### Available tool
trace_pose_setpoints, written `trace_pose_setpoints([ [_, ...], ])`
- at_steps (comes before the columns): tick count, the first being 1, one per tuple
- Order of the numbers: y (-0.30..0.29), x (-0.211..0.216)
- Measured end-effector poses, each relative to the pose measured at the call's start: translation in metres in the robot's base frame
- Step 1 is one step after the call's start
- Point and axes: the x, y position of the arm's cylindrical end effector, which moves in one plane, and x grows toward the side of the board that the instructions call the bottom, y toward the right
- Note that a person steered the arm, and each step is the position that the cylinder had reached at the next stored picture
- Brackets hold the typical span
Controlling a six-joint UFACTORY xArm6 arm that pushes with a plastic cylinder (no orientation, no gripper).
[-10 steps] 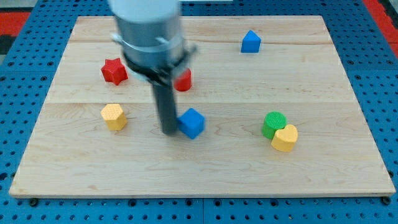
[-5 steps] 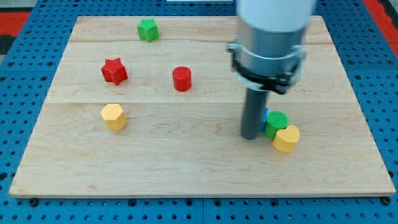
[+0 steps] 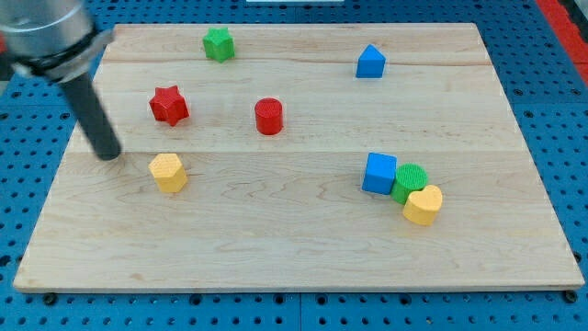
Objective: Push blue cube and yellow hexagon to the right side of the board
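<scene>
On the pale wooden counter (image 3: 294, 248), my tip (image 3: 110, 154) rests near the view's left edge, just left of the yellow hexagon block (image 3: 168, 172); there is no gripper. The blue cube (image 3: 379, 174) sits right of centre, touching a green cylinder (image 3: 410, 181) beside a yellow heart-shaped block (image 3: 423, 205).

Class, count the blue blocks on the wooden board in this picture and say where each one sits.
2. The blue cube sits right of centre, touching the green cylinder. The other blue block, with a peaked top, stands alone near the view's top right. Nothing seems hidden.
</scene>
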Motion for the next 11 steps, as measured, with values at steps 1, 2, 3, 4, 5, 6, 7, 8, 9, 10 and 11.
trace_pose_setpoints([
  [1,0.086,0.029],
  [2,0.12,0.018],
  [3,0.113,0.0],
  [4,0.135,0.002],
  [5,0.189,0.011],
  [6,0.235,0.029],
  [7,0.25,0.021],
  [8,0.221,0.002],
  [9,0.268,-0.005],
  [10,0.318,0.026],
  [11,0.327,0.033],
])
